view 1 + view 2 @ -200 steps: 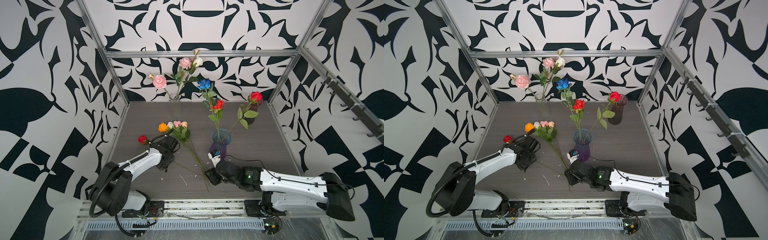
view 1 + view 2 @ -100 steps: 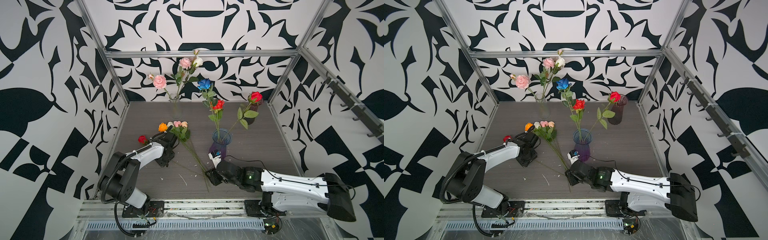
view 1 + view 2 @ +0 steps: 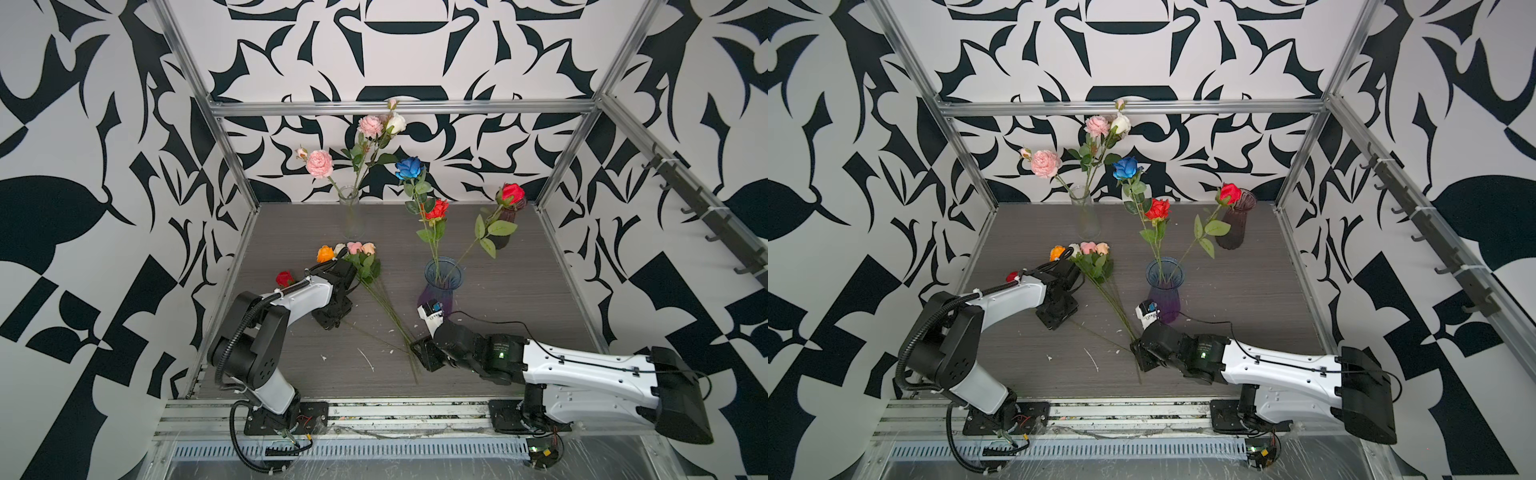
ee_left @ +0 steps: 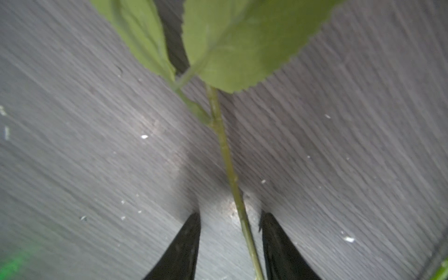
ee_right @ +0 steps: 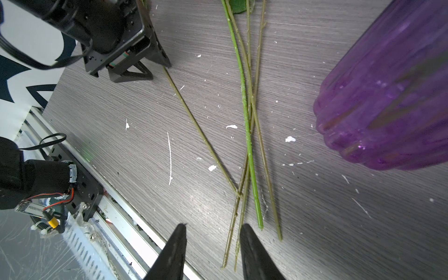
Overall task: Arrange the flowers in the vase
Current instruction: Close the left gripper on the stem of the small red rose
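Tabletop [image 3: 519, 282]: grey woodgrain, strewn with loose flowers [image 3: 361, 259].
Left gripper [image 4: 230, 213]: parted, unclamped; stem [image 4: 224, 145] is straddled, long axis pointed straight ahead.
Right gripper [image 5: 212, 225]: parted, nothing clamped.

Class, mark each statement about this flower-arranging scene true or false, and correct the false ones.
1. The ribbed blue-purple glass vase holds a blue rose and two red roses. True.
2. The tall clear glass vase stands empty. False: it holds pink and white blooms.
3. The left pincer is clamped shut on a stem. False: its jaws stand apart astride a thin green stem.
4. Loose orange, white and pink flowers lie on the grey wood-grain table. True.
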Tool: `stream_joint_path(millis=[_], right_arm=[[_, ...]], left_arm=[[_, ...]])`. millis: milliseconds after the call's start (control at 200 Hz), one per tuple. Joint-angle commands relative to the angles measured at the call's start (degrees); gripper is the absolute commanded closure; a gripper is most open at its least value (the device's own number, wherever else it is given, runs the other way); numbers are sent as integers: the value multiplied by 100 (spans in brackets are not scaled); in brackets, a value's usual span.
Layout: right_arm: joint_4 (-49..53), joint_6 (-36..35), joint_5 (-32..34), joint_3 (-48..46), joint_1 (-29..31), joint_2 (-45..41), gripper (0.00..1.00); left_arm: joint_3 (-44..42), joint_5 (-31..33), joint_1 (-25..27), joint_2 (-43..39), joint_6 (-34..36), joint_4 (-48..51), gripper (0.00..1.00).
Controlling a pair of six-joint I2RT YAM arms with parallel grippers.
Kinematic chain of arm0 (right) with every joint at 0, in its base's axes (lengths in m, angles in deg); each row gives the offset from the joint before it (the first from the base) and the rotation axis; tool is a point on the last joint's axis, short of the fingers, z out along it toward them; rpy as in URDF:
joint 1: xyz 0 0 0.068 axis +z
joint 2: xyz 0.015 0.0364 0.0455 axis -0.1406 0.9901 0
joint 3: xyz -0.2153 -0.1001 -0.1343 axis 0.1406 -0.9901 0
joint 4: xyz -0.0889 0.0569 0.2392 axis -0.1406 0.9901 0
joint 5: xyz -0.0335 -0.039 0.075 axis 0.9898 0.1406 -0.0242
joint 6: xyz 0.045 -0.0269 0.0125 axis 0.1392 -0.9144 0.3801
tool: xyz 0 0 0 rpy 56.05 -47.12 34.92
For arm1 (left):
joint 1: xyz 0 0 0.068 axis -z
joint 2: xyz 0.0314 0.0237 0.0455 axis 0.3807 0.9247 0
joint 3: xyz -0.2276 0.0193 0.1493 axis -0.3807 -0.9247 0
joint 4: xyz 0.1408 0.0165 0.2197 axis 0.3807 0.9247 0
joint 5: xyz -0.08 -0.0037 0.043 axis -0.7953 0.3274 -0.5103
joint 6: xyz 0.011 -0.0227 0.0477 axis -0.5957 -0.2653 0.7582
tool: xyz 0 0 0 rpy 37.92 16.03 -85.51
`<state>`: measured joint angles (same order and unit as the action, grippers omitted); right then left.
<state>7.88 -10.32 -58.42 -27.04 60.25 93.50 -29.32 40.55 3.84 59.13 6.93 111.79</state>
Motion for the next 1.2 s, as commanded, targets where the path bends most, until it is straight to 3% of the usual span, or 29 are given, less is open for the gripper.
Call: stream_joint_path(millis=[0, 290, 635, 960, 1065, 1195], right_arm=[[-134, 64, 119, -28, 4, -170, 60], [-134, 81, 128, -45, 4, -191, 60], [-127, 81, 125, -36, 4, -178, 60], [-137, 99, 123, -65, 4, -207, 60], [-143, 99, 128, -62, 4, -200, 60], [-143, 99, 129, -72, 4, -217, 60]], left_arm=[[162, -85, -38, 214, 5, 456, 54], [21, -134, -62, 32, -197, 703, 65], [64, -341, -310, 139, -367, 1122, 66], [-163, -449, -354, -18, -306, 734, 83], [-340, -482, -402, -194, -288, 527, 100], [-518, -361, -416, -595, -358, 430, 100]])
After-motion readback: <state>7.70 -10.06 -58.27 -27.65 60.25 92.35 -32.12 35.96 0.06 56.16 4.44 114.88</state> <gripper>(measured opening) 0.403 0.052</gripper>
